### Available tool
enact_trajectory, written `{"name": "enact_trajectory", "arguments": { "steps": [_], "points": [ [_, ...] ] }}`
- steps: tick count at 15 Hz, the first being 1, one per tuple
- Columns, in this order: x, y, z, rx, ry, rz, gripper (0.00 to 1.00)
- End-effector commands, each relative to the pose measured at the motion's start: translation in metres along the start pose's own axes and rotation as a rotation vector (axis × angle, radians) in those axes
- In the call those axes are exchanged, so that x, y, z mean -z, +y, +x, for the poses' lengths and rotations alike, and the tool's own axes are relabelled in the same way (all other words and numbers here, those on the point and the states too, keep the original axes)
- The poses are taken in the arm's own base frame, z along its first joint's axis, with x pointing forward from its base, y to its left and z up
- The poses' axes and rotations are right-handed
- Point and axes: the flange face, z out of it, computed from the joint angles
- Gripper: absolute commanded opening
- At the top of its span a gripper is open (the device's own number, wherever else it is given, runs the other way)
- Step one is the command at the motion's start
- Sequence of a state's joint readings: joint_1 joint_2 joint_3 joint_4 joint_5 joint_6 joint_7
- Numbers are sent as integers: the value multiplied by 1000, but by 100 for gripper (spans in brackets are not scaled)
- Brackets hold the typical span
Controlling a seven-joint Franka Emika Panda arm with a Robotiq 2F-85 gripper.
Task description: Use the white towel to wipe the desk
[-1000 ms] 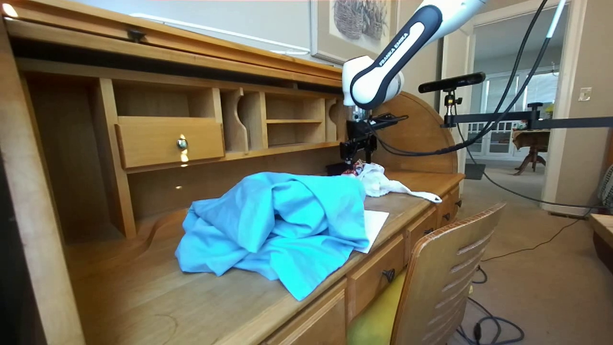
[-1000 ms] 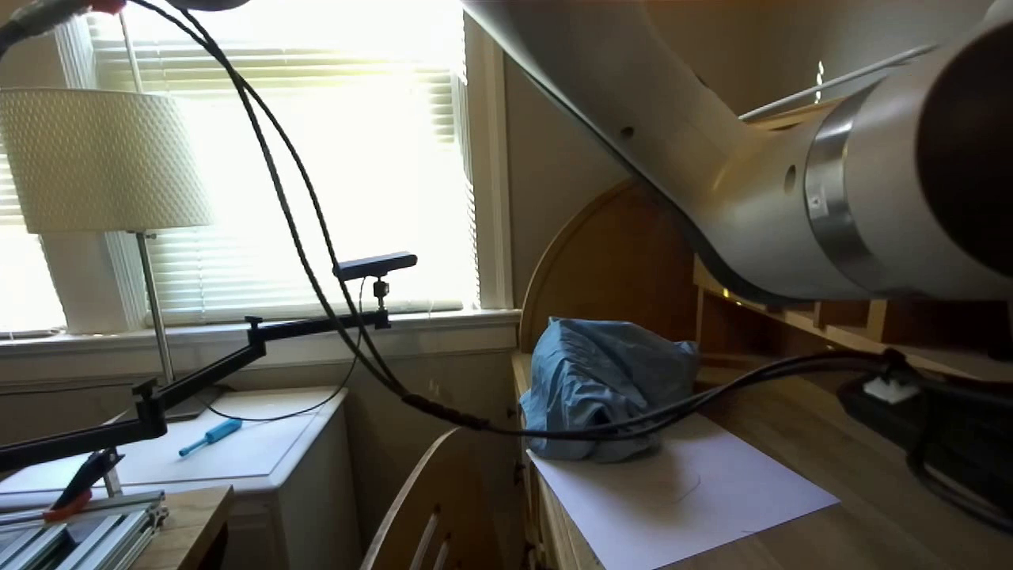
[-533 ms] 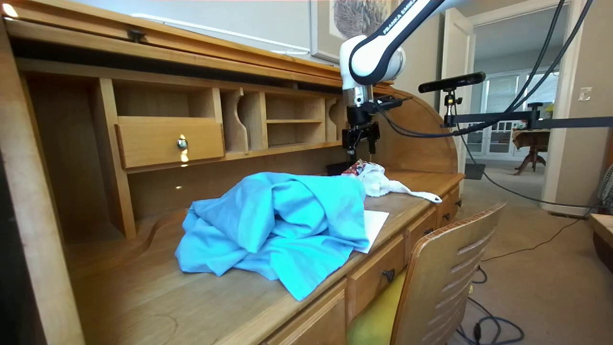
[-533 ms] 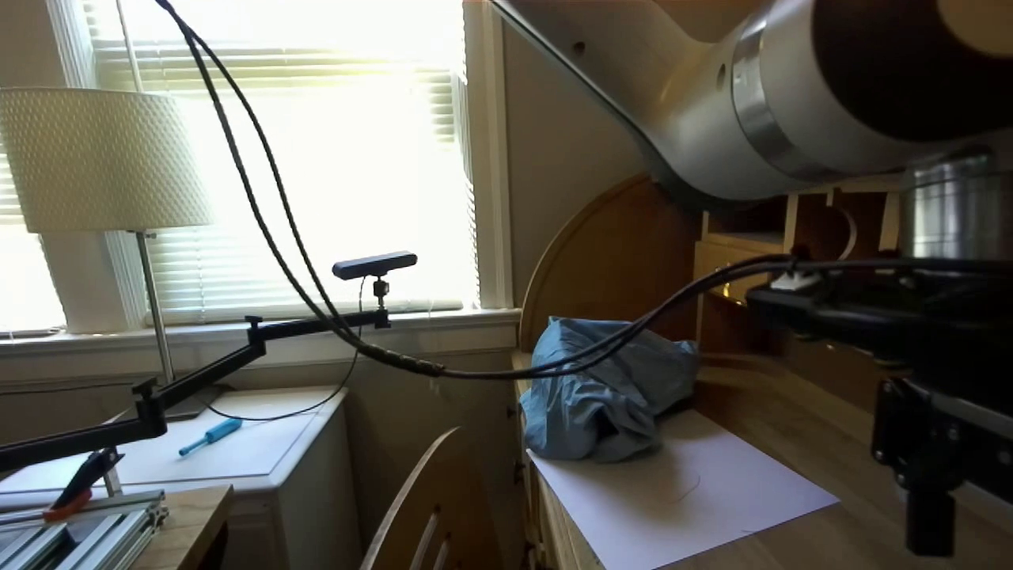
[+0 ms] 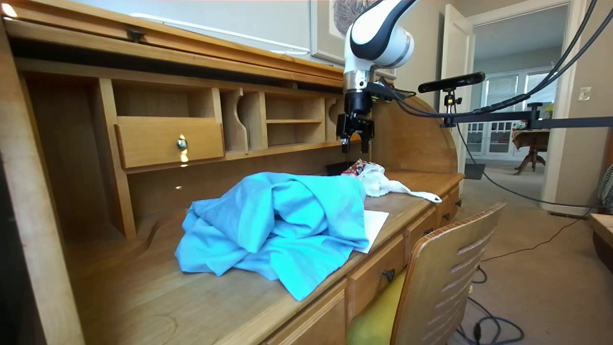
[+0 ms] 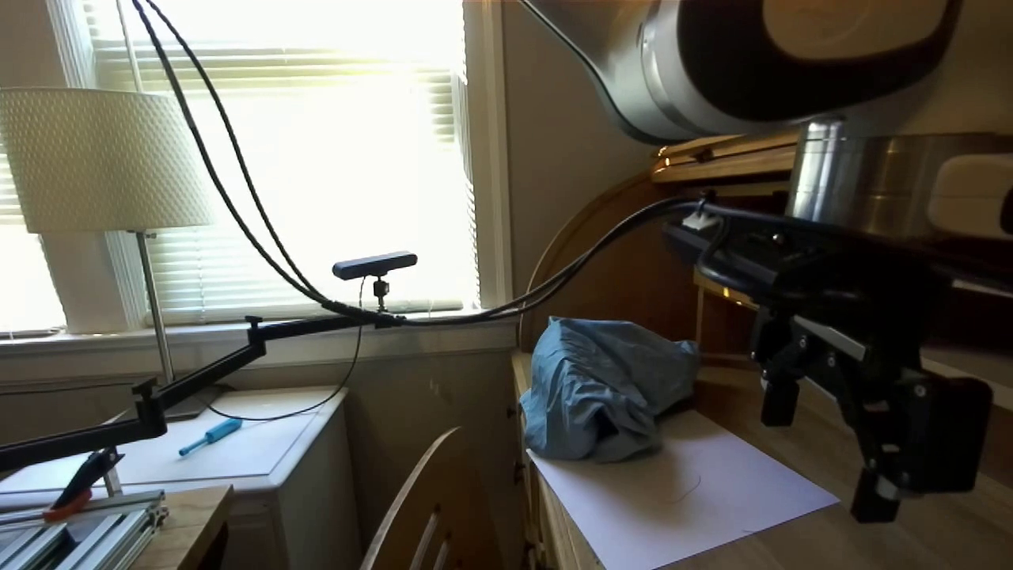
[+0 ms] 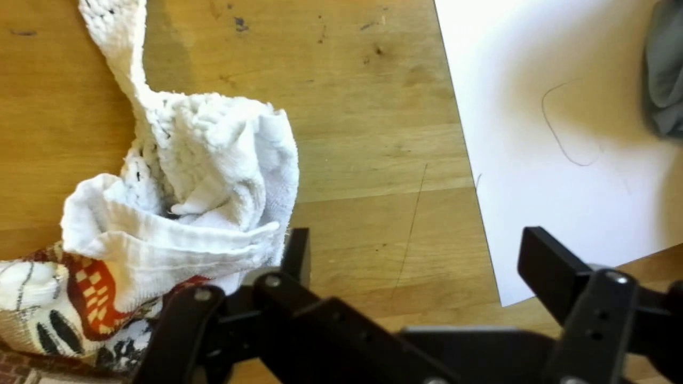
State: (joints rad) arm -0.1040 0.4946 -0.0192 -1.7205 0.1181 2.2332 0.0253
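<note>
As I watch the wrist view, my wide-spread jaws mask part of the white crochet-top towel [image 7: 197, 138], itself cropped up top.

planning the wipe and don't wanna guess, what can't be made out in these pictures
The white towel: in the wrist view, its folds hide whether it joins the patterned fabric.
The patterned fabric: in the wrist view, cut off by the left edge, partly covered by the gripper.
The desk: in an exterior view, the blue cloth hides the surface beneath it.
The black object: in an exterior view, partly behind the blue cloth, too small to name.
</note>
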Motion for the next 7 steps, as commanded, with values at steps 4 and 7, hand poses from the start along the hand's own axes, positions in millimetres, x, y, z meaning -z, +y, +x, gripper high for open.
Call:
{"name": "enact_trajectory", "arguments": {
  "steps": [4, 7],
  "points": [
    [0, 2, -5, 7, 4, 11, 100],
    [-1, 2, -5, 8, 2, 11, 100]
  ]
}}
